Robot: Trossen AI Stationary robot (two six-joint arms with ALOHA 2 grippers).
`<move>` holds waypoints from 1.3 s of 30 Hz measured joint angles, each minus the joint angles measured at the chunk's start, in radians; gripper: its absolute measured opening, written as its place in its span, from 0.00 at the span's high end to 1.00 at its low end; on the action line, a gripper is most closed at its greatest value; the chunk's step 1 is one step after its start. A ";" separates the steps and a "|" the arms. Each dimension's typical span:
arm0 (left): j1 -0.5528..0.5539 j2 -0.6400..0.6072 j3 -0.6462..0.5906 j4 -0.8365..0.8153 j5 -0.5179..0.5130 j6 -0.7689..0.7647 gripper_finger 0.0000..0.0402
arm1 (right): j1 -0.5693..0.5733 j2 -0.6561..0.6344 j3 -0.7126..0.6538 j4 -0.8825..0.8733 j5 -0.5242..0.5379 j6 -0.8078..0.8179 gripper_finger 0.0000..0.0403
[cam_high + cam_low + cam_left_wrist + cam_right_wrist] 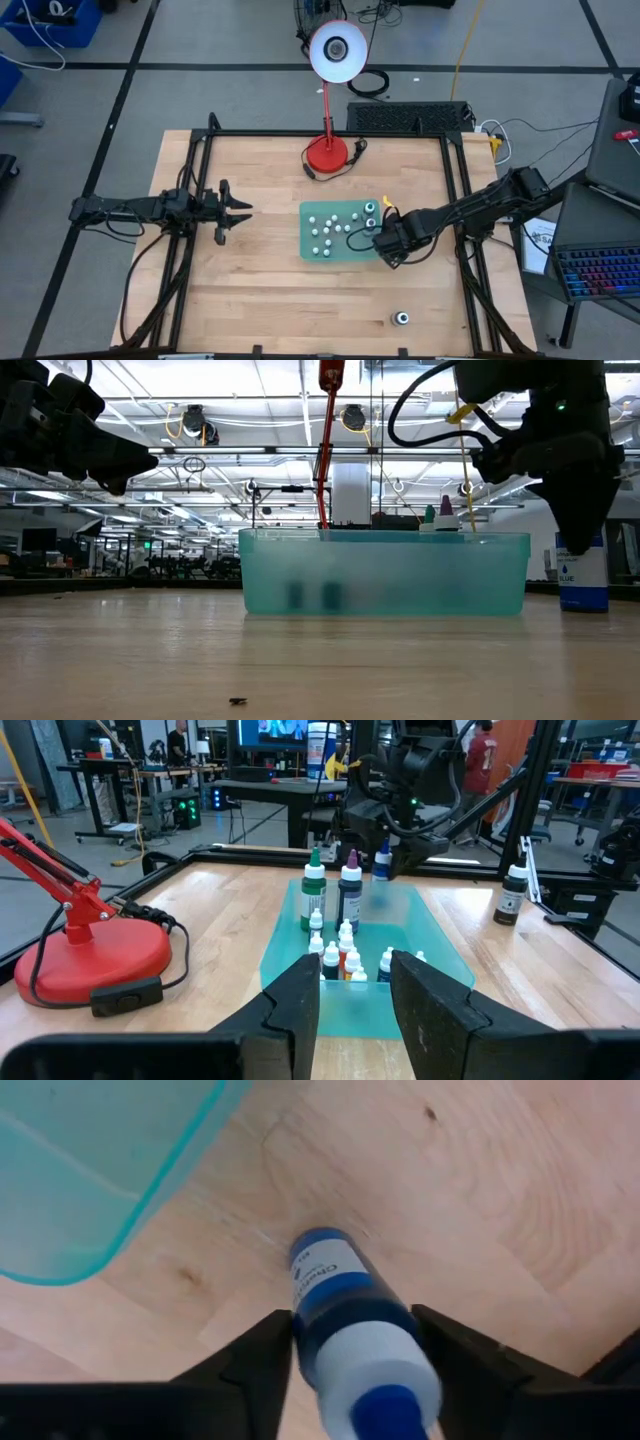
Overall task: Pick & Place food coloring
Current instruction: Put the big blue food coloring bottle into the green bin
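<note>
A blue food coloring bottle [345,1305] with a white shoulder and blue cap stands upright on the wooden table, just off the right end of the teal tray [318,250]. My right gripper [385,240] points down over the bottle and is shut on it; in the low view it hides the top of the bottle [582,575]. Several more small bottles [330,225] stand inside the tray. Another dark bottle [401,318] stands alone near the table's front edge. My left gripper [235,212] waits level at the table's left, open, with nothing between its fingers. My right gripper pinches the blue bottle's upper body [310,1330], just below the white shoulder, between its two fingers [262,1355], one on either side. The fingers come from above, pointing down. The bottle stays upright with its base on the table [480,1190].
A desk lamp with a red base [327,153] and a white shade [337,50] stands at the table's far middle, its cord beside it. Black frame rails [465,190] run along the table's sides. Bare wood lies between the tray and the front edge.
</note>
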 joint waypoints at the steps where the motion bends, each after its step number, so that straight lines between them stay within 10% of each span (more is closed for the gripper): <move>1: 0.000 0.000 0.000 0.000 0.000 0.000 0.68 | 0.000 0.000 0.000 0.000 0.000 -0.004 0.57; 22: 0.000 0.000 0.000 -0.001 0.000 0.000 0.68 | 0.002 -0.129 0.361 -0.091 0.241 -0.136 0.68; 28: 0.000 0.000 0.000 0.000 0.000 0.000 0.68 | 0.002 -0.036 0.404 0.187 0.114 -0.313 0.69; 39: 0.000 0.000 0.000 0.000 0.000 0.000 0.68 | -0.005 0.182 0.415 -0.046 0.078 -0.342 0.69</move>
